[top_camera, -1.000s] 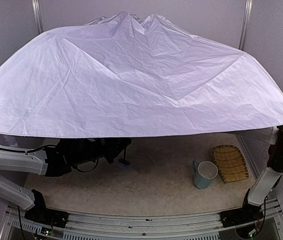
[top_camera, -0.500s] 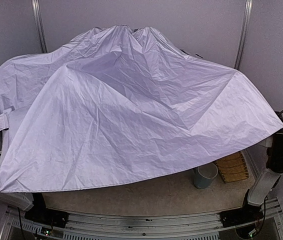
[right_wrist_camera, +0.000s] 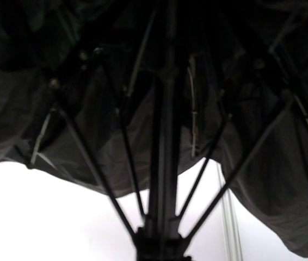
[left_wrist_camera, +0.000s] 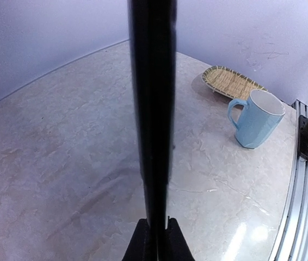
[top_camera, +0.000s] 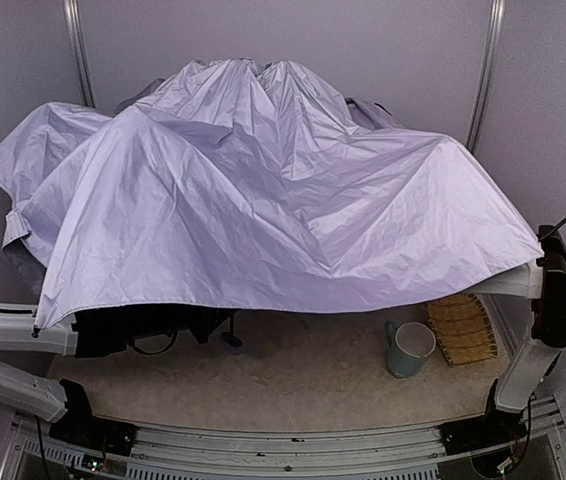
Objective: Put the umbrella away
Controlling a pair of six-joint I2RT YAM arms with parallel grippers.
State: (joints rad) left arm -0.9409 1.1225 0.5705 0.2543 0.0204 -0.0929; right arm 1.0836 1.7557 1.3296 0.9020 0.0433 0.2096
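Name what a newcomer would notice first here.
The pale lavender umbrella, its canopy crumpled and sagging, fills most of the overhead view and hides much of both arms. In the left wrist view the left hand is shut on its black shaft, which runs straight up the picture. On the table's right side a blue mug stands beside a woven tray.

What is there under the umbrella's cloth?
A blue mug and a woven tray, its far end covered, stand on the table. The umbrella hides the table's far part.
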